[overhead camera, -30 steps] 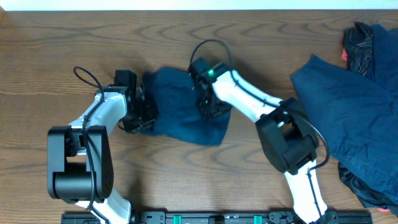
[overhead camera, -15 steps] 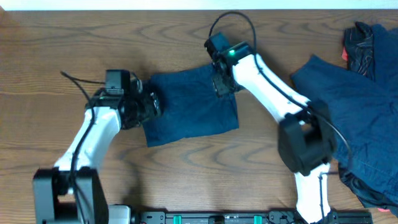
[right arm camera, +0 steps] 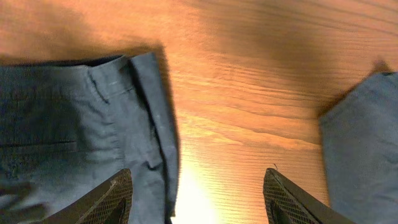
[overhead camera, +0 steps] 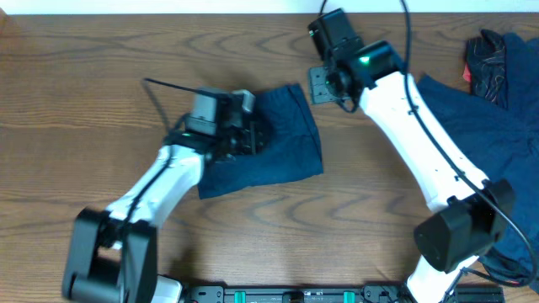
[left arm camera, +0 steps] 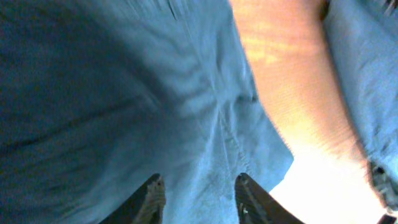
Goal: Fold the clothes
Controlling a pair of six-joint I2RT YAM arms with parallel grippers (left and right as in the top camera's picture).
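Observation:
A folded dark navy garment (overhead camera: pixel 278 151) lies at the middle of the wooden table. My left gripper (overhead camera: pixel 257 139) hovers over its middle, jaws open, cloth filling the left wrist view (left arm camera: pixel 124 93) between the fingertips (left arm camera: pixel 198 199). My right gripper (overhead camera: pixel 320 84) is open and empty above the table just past the garment's upper right corner; the right wrist view shows the garment's waistband edge (right arm camera: pixel 143 112) at left and bare wood between the fingers (right arm camera: pixel 198 199). A larger pile of navy clothes (overhead camera: pixel 472 143) lies at the right; its edge shows in the right wrist view (right arm camera: pixel 367 143).
A darker crumpled garment with a red tag (overhead camera: pixel 493 59) sits at the back right corner. The wooden table (overhead camera: pixel 84 84) stretches bare to the left. My right arm (overhead camera: pixel 421 160) crosses over the edge of the right pile.
My right gripper let go of the folded garment and lifted back and right. My left gripper moved right, from the garment's left edge onto its middle.

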